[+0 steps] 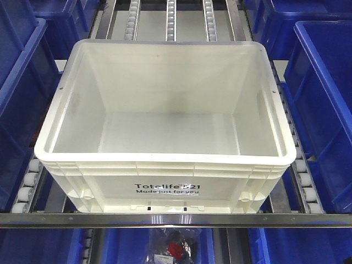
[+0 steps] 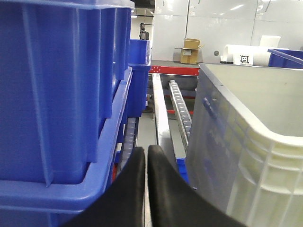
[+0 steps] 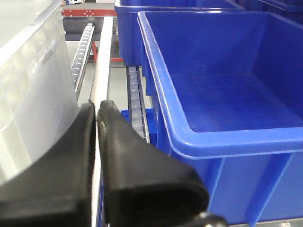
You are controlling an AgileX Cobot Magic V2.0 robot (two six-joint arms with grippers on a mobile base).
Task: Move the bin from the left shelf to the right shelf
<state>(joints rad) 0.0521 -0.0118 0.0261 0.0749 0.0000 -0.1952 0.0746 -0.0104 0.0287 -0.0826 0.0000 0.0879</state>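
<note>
The white bin (image 1: pixel 165 190), empty and printed "Totelife 521", sits on a flow-rack shelf of white rollers (image 1: pixel 304 187) behind a flat steel front bar (image 1: pixel 176 220). The frames do not tell whether this is the left or the right shelf. No arm shows in the front view. My left gripper (image 2: pixel 147 152) is shut with nothing in it, in front of the rack, facing the gap between a stack of blue totes (image 2: pixel 61 94) and the bin's left wall (image 2: pixel 246 142). My right gripper (image 3: pixel 96 109) is shut and empty too, in front of the rack, facing the gap between the bin's right wall (image 3: pixel 28 94) and a blue tote (image 3: pixel 222 94).
Dark blue totes flank the bin on the left (image 1: pixel 22 110) and the right (image 1: pixel 324 110). More stand at the back and on the level below. A clear bag with red and black items (image 1: pixel 173 247) lies under the front bar. Roller rails (image 1: pixel 170 16) run on behind the bin.
</note>
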